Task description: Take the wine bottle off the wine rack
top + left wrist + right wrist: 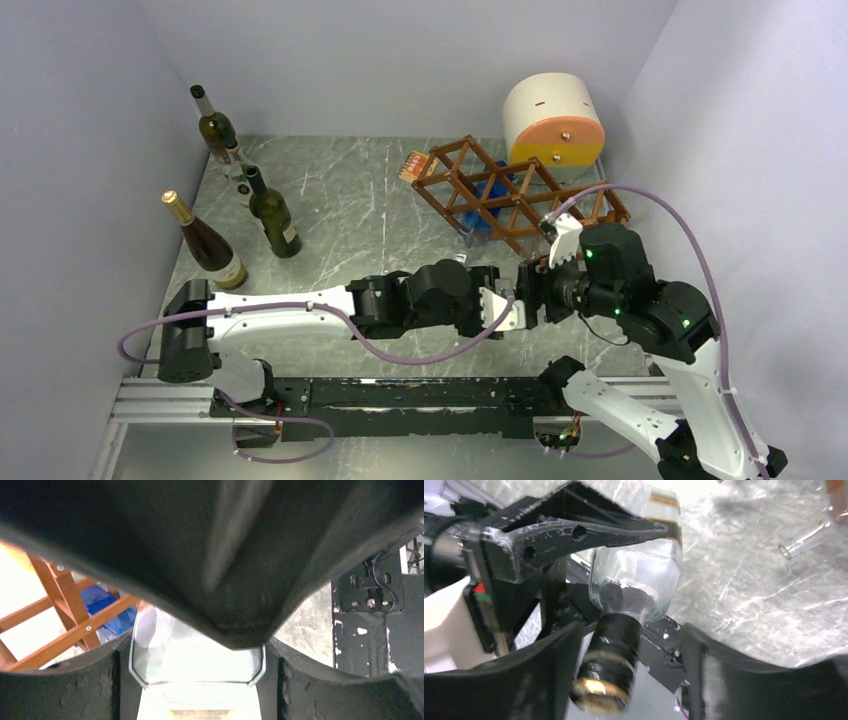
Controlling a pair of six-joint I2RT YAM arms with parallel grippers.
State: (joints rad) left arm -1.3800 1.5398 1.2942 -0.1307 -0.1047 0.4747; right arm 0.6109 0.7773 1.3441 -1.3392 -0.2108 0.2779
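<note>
A clear glass wine bottle [634, 575] with a black capsule and gold top hangs between the two arms, just in front of the reddish-brown wine rack [510, 195]. My left gripper [197, 652] is shut on the bottle's body [195, 660], with both fingers against the glass. One of its black fingers [574, 525] lies along the bottle in the right wrist view. My right gripper [629, 652] stands open around the neck, with a gap on the right side. In the top view both grippers [520, 300] meet and hide the bottle.
The rack [65, 595] holds a blue object [490, 200], and a clear bottle neck [799, 547] pokes out. A cream-and-orange cylinder [555, 120] stands behind it. Three dark bottles stand at the left: [215, 125], [272, 210], [205, 240]. Walls close in on both sides.
</note>
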